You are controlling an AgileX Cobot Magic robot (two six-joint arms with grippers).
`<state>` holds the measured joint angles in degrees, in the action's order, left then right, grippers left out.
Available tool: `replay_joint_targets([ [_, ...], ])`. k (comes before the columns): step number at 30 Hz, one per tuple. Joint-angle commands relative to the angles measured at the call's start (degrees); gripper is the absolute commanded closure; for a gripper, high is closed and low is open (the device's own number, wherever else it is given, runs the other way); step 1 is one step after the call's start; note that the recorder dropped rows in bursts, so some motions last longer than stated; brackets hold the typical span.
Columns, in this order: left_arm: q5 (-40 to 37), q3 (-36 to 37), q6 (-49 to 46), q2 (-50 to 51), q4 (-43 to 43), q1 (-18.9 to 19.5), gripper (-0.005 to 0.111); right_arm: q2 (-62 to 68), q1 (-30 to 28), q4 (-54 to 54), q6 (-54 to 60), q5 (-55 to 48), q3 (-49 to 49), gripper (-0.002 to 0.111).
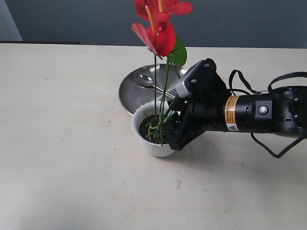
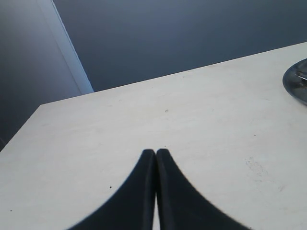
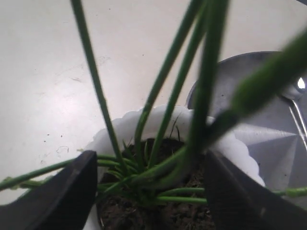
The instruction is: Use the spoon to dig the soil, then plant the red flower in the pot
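The red flower (image 1: 158, 33) stands upright in the white scalloped pot (image 1: 156, 146), its green stems (image 3: 158, 163) rooted in the dark soil (image 3: 192, 215). My right gripper (image 3: 151, 160) is open at the pot's right side. Its fingers (image 3: 72, 191) straddle the base of the stems above the soil with a gap on each side. The steel spoon (image 1: 144, 79) lies in the round steel plate (image 1: 132, 91) just behind the pot. My left gripper (image 2: 156, 152) is shut on nothing, above bare table, and does not show in the exterior view.
The right arm (image 1: 259, 112) reaches in from the right edge, with black cables looping off it. The plate's rim (image 2: 297, 81) shows at the edge of the left wrist view. Pale tabletop (image 1: 62, 143) spreads to the left and front of the pot.
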<state>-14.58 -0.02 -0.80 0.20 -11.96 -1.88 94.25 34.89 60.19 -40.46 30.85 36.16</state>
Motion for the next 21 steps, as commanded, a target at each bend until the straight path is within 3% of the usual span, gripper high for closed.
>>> replay_joint_targets([
  [1,0.63,0.02,0.18,-0.2,0.29,0.03,0.106,0.18,-0.06,2.44,-0.28,-3.87,-1.03,0.04],
  [21,0.63,0.02,0.18,-0.2,0.29,0.03,0.106,0.18,-0.06,2.84,-1.82,-4.82,-1.03,0.04],
])
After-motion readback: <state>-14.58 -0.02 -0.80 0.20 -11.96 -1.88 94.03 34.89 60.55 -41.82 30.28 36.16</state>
